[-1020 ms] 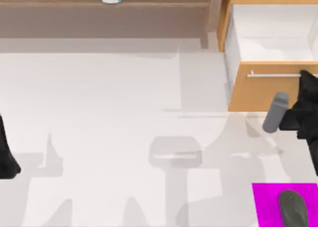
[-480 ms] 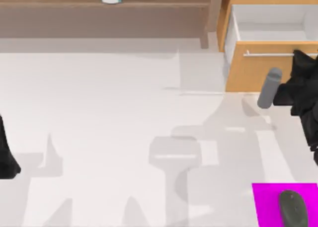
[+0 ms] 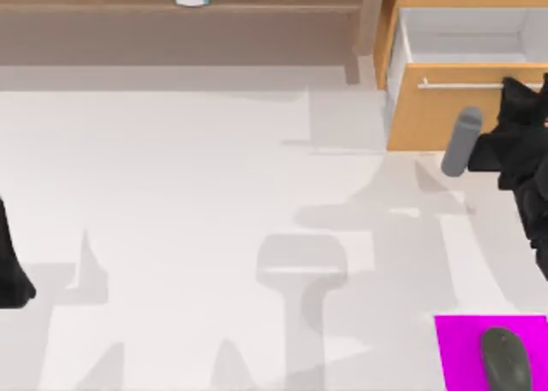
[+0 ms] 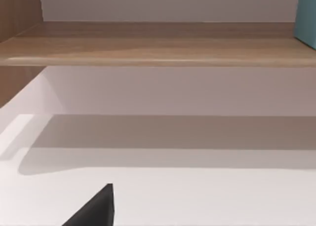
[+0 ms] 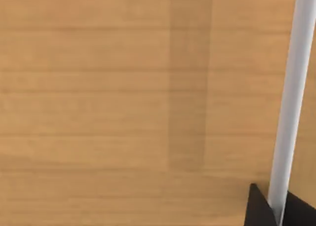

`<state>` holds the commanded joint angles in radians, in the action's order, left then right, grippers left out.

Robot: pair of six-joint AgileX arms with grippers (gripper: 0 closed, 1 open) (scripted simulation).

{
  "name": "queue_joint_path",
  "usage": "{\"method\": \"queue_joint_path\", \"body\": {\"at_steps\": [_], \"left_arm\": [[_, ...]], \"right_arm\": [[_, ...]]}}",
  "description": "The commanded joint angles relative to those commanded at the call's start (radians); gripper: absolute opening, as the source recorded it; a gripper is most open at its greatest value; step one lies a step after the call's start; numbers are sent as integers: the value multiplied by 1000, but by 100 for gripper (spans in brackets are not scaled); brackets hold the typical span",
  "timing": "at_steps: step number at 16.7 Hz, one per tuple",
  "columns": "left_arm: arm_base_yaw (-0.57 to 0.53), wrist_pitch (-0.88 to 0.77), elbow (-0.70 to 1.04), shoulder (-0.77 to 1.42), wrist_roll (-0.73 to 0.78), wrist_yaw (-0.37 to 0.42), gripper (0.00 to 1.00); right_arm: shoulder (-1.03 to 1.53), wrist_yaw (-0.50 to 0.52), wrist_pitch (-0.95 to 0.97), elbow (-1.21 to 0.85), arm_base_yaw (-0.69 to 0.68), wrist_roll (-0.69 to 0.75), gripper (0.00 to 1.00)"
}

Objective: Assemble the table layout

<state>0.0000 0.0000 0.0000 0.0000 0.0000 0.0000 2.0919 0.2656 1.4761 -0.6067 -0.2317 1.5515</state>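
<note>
So my right gripper [image 3: 516, 90], at 2 o'clock, pinches the drawer [image 3: 445, 117] handle [image 5: 291, 97]; next, push it home.

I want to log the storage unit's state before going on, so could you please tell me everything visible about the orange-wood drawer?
The drawer sits at the table's far right corner, part-way open, showing a white inside. Its front panel is orange wood with a horizontal grain and carries a slim, pale metal-looking bar handle across its upper edge. The right gripper is at that handle; in the right wrist view its dark fingertips straddle the bar. A grey cylinder on the arm hangs just in front of the panel.
</note>
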Motion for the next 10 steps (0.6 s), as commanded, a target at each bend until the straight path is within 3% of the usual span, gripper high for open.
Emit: {"method": "queue_joint_path", "body": {"at_steps": [10], "left_arm": [[0, 0, 0, 0, 0, 0, 100]], "right_arm": [[75, -33, -116, -198, 33, 1, 0]]}}
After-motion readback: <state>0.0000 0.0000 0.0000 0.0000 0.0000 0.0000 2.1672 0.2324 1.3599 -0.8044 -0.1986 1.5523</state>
